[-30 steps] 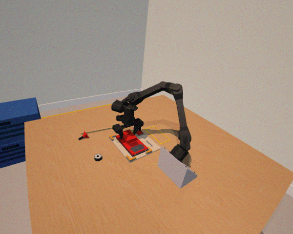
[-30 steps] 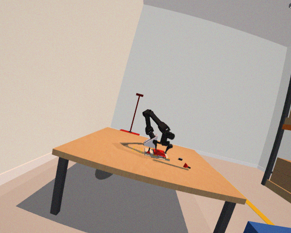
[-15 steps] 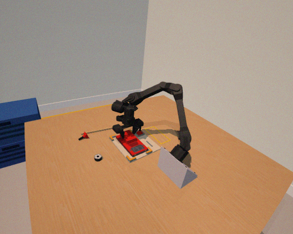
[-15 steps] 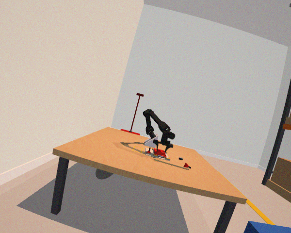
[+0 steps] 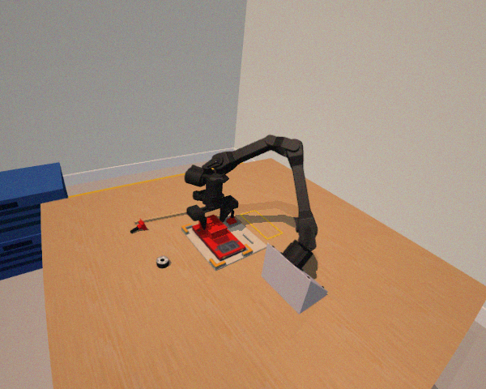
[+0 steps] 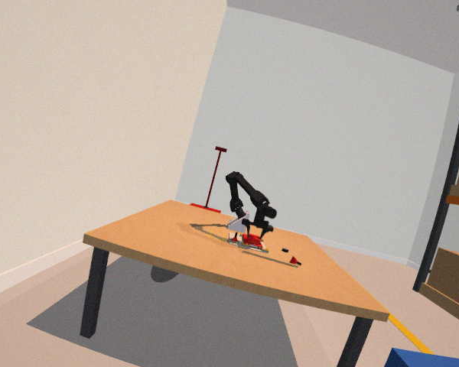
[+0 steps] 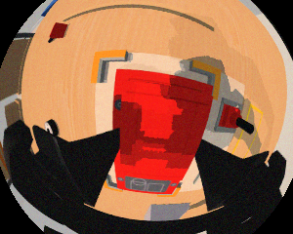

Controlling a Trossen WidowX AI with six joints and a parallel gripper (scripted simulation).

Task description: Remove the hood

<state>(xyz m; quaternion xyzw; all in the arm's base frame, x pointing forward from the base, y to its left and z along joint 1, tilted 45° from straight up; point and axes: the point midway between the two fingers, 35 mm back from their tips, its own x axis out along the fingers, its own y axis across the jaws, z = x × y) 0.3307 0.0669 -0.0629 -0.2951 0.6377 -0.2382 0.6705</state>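
You're having the gripper (image 5: 213, 224) (image 6: 255, 238) (image 7: 160, 138) clamping what you're probably reading as the hood (image 5: 219, 228) (image 6: 252, 238) (image 7: 156, 117), which is sitting on the toy car (image 5: 237, 250) (image 6: 257, 245) (image 7: 148, 184). Before lifting, you're wanting even pressure from both sides. You're then raising straight up and slowly, watching that the car isn't rising too, and clearing the black-handled red piece (image 5: 232, 220) (image 6: 234, 238) (image 7: 229, 117) on the way to the marked area (image 5: 274, 235) (image 6: 216, 239) (image 7: 257, 109). The hood is showing bright red, finger shadows darkening its flanks; its seam with the red car is blending in, so you can't be tracing its exact edge.
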